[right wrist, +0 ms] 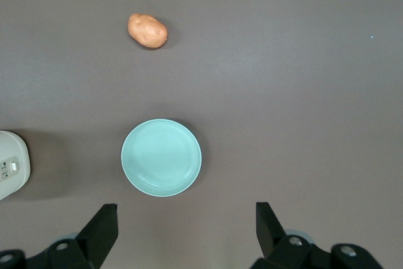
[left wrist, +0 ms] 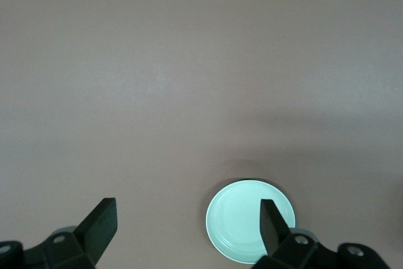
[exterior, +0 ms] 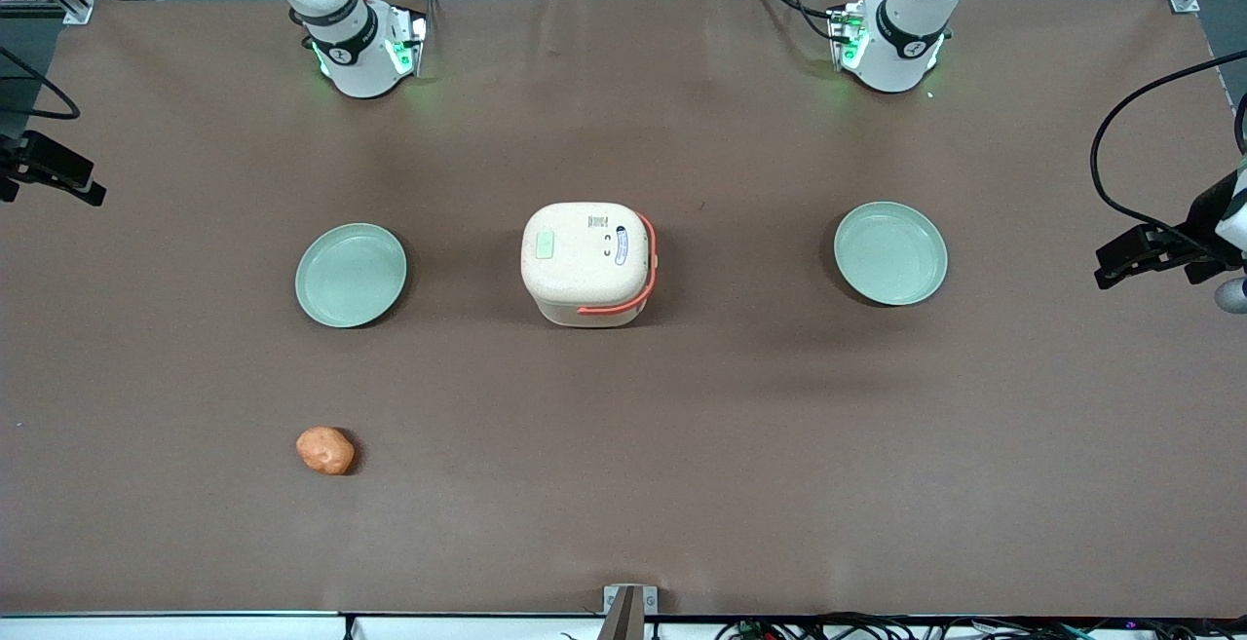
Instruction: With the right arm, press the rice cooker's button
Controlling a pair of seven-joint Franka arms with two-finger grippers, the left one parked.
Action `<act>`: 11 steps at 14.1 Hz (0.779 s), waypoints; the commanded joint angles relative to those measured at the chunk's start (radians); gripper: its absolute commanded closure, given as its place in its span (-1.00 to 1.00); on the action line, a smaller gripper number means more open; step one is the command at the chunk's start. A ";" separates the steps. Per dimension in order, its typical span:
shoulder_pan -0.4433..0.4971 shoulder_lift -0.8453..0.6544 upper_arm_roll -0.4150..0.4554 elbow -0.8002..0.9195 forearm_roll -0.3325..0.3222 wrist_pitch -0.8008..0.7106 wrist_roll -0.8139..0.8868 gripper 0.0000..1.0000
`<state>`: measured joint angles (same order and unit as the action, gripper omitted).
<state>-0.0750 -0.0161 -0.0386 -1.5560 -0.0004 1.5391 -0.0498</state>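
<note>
While the rice cooker sits closed near the middle of the brown surface, nothing touches it. It is a small cream box with rounded corners; its orange-red handle lies folded down around the lid edge, and a pale green patch shows on the lid top next to some small dark markings. In the right wrist view only a cream corner of the cooker shows, with a small grey panel on it.

Two round pale green plates flank the cooker, each well apart from it. One plate lies toward the working arm's end of the surface, and the same plate appears bare in the right wrist view. The other plate lies toward the parked arm's end. Both are bare.

A potato, orange-brown and lumpy, rests nearer to the front camera than the working arm's plate, well apart from both plate and cooker.

The right arm rises from its base on the edge of the surface farthest from the front camera. Its gripper hangs high above the surface, looking down on the plate and potato, with its two black fingers spread wide and holding nothing. It is well apart from the cooker.
</note>
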 commanded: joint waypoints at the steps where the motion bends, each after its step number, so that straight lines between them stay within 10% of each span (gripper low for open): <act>1: -0.003 -0.028 0.014 -0.036 -0.007 0.004 -0.004 0.14; 3: 0.030 -0.019 0.017 -0.036 0.005 -0.002 -0.001 0.89; 11: 0.354 0.105 0.017 -0.076 0.114 0.129 0.189 0.99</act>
<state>0.1746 0.0819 -0.0135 -1.5961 0.1058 1.6031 0.0324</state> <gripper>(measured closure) 0.987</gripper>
